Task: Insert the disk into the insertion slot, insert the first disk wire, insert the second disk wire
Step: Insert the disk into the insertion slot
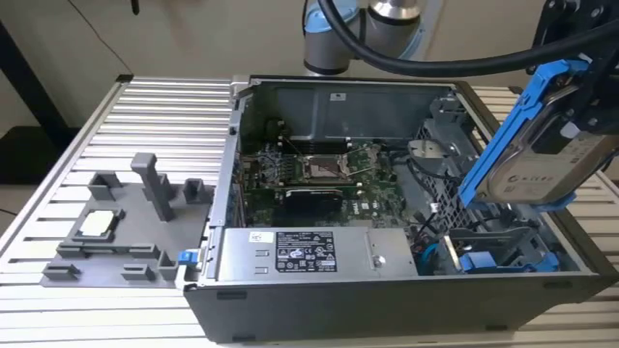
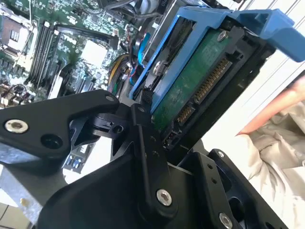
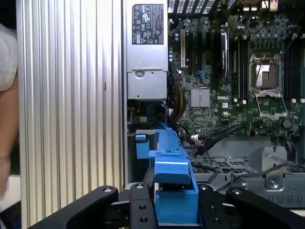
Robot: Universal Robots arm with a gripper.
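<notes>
Your black two-finger gripper [image 3: 175,205] is clamped on the disk [image 1: 527,156], a flat silver-grey hard drive clipped in a bright blue plastic carrier. It holds the disk tilted in the air above the exterior view's right end of the open dark-grey metal computer case [image 1: 320,312], so I judge none of the three steps done yet. The insertion slot [image 1: 495,245], a rectangular grey metal bay edged in blue plastic, lies below the disk and looks unfilled, while the case also holds a green motherboard [image 1: 320,170], a silver labelled power-supply box [image 1: 309,254] and loose black and blue cables [image 1: 425,254] beside the slot.
</notes>
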